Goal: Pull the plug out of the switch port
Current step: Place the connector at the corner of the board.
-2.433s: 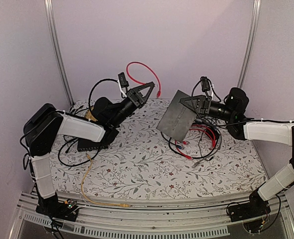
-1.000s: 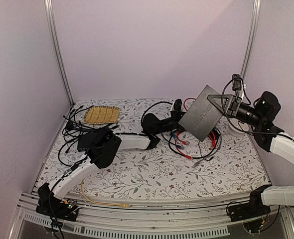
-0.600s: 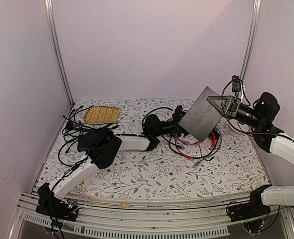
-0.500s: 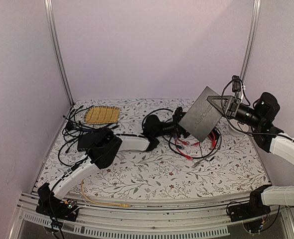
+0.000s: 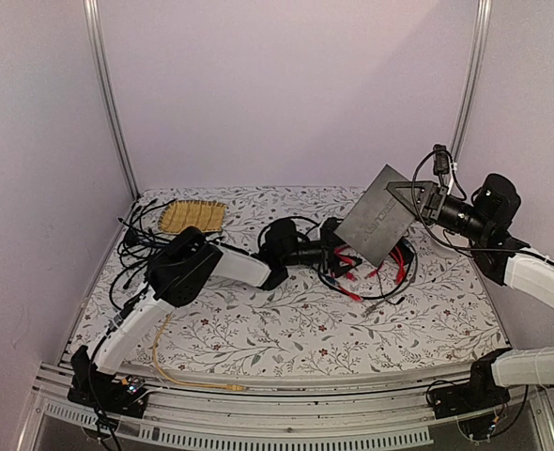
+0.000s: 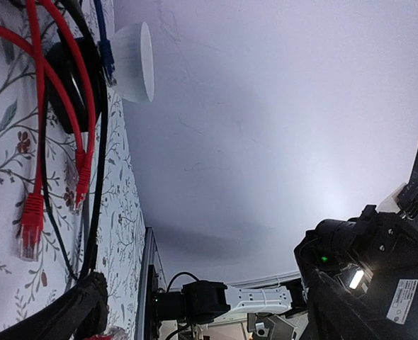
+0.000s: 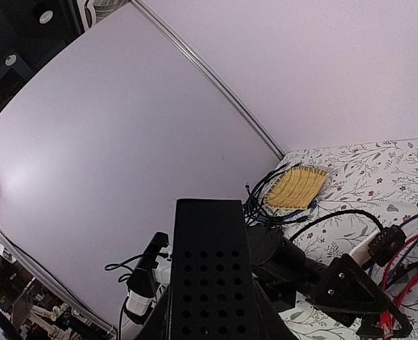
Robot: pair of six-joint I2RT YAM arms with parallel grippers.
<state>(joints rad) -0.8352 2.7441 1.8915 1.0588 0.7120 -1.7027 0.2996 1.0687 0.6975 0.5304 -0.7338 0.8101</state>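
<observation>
Switch aloft in my right fingers; plug removal not confirmed.

My right gripper (image 5: 404, 195) is clenched on the upper edge of the flat black switch (image 5: 378, 219), holding it tilted and clear of the floral cloth (image 5: 258, 319). My left gripper (image 5: 336, 244) reaches in just below the switch's lower edge, among the red cables (image 5: 352, 272). Its fingers are parted. Three loose red plugs (image 6: 30, 227) lie on the cloth in the left wrist view. I judge the pull either just finished or about to start. The switch port itself is hidden: the right wrist view shows only a vented edge, no sockets. Whether any cable remains seated cannot be made out.
</observation>
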